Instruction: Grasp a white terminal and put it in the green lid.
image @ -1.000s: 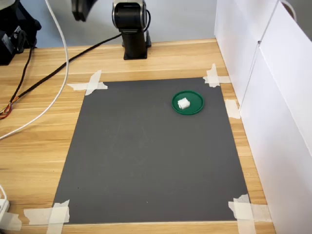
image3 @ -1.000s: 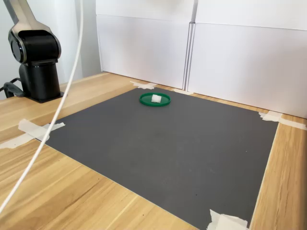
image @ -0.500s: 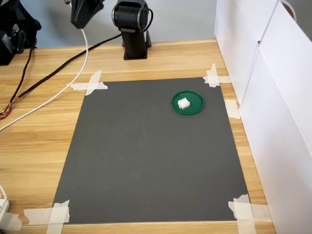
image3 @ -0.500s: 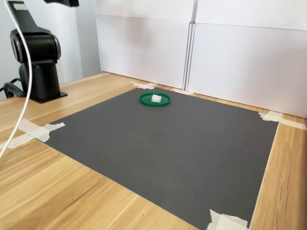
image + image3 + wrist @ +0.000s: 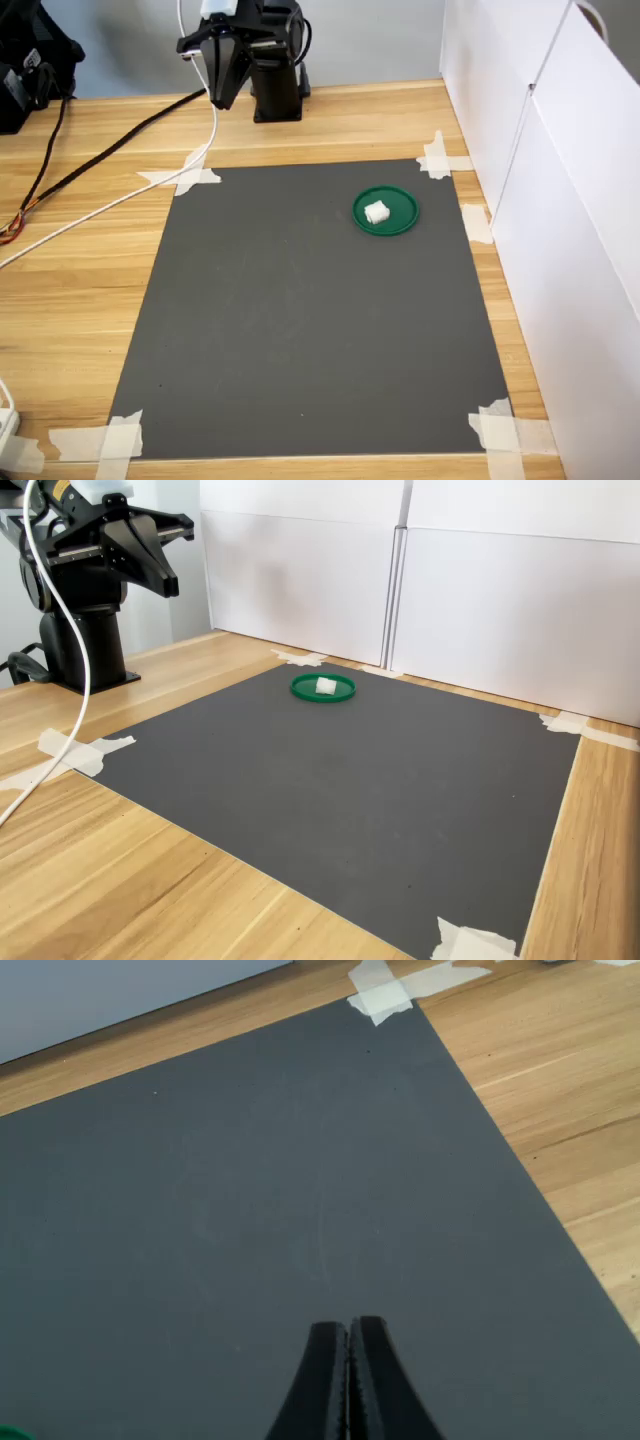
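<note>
White plastic, the white terminal (image 5: 376, 212) sits inside the green lid (image 5: 386, 211) on the dark mat (image 5: 300, 320), a little right of the first exterior view's centre; it looks light, stiff and ridged, best pinched across opposite flat sides. The gripper (image 5: 222, 92) hangs far left, well apart. In the wrist view its jaws are pressed together, empty. In the second exterior view the arm (image 5: 110, 535) hovers above the surface (image 5: 120, 880), far left.

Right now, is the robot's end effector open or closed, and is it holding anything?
End effector: closed, holding nothing; the white terminal sits in the green lid.
</note>
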### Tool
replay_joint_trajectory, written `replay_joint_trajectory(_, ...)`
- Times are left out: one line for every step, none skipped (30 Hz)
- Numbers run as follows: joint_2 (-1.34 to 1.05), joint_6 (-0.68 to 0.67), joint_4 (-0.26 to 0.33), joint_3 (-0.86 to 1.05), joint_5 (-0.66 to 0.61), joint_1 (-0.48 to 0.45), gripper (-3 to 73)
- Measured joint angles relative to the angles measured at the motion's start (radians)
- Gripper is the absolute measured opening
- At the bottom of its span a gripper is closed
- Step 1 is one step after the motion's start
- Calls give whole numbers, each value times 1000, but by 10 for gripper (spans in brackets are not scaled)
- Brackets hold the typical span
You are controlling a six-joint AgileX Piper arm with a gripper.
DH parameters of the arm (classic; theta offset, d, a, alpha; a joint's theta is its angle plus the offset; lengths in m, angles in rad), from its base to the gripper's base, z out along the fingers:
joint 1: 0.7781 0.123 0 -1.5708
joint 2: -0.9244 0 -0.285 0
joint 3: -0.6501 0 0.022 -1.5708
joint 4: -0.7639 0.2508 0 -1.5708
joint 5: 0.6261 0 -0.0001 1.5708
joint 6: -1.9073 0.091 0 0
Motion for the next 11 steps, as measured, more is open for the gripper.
replay_joint_trajectory(-13, 0, 0, 9, 0, 7, -22)
replay_joint_trajectory(-24, 0, 0, 18, 0, 14, -22)
replay_joint_trajectory(-32, 0, 0, 24, 0, 20, -22)
replay_joint_trajectory(-39, 0, 0, 29, 0, 25, -22)
replay_joint_trajectory(-45, 0, 0, 31, -2, 29, -22)
replay_joint_trajectory(-48, 0, 0, 31, -2, 31, -22)
replay_joint_trajectory(-51, 0, 0, 31, -1, 35, -22)
replay_joint_trajectory(-51, 0, 0, 31, -1, 37, -22)
replay_joint_trajectory(-51, 0, 0, 31, -1, 38, -22)
replay_joint_trajectory(-51, 0, 0, 31, -1, 39, -22)
replay_joint_trajectory(-51, 0, 0, 31, -1, 39, -22)
